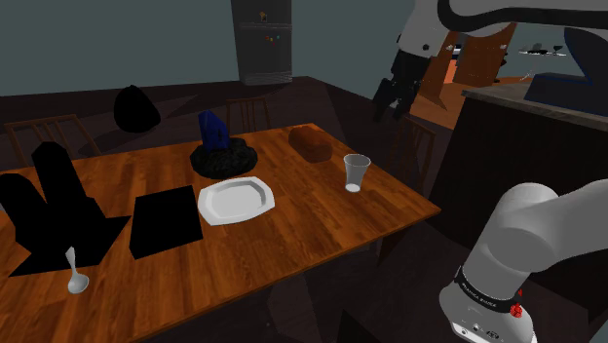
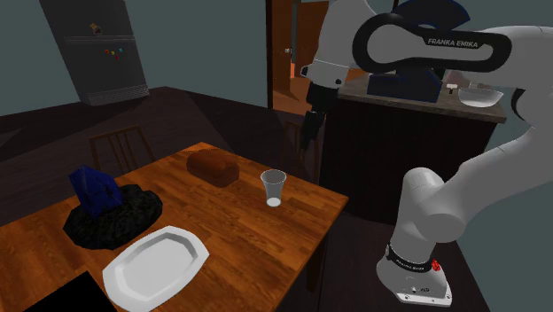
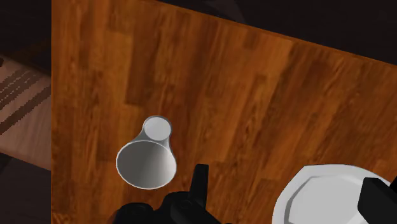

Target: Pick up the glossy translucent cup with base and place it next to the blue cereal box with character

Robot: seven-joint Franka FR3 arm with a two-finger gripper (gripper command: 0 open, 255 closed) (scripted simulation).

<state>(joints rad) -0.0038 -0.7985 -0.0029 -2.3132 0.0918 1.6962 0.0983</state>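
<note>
The cup (image 1: 357,172) is pale, glossy and see-through, wide at the rim and narrowing to a small base. It stands upright right of centre in the shoulder view, near the table's (image 1: 292,244) edge. The blue box (image 1: 212,129) stands upper-centre on a dark heap (image 1: 222,159). A brown loaf (image 1: 312,143) lies between box and cup, and a white plate (image 1: 237,200) sits just below the heap. The gripper (image 1: 395,97) hangs at upper right, above the cup and apart from it, jaws apart.

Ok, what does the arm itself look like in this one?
A white Franka arm of rounded, tubular links with dark joints; one dark section carries white FRANKA EMIKA lettering. Near its foot sit a black band and a small red mark. The gripper is all black, with two fingers.
</note>
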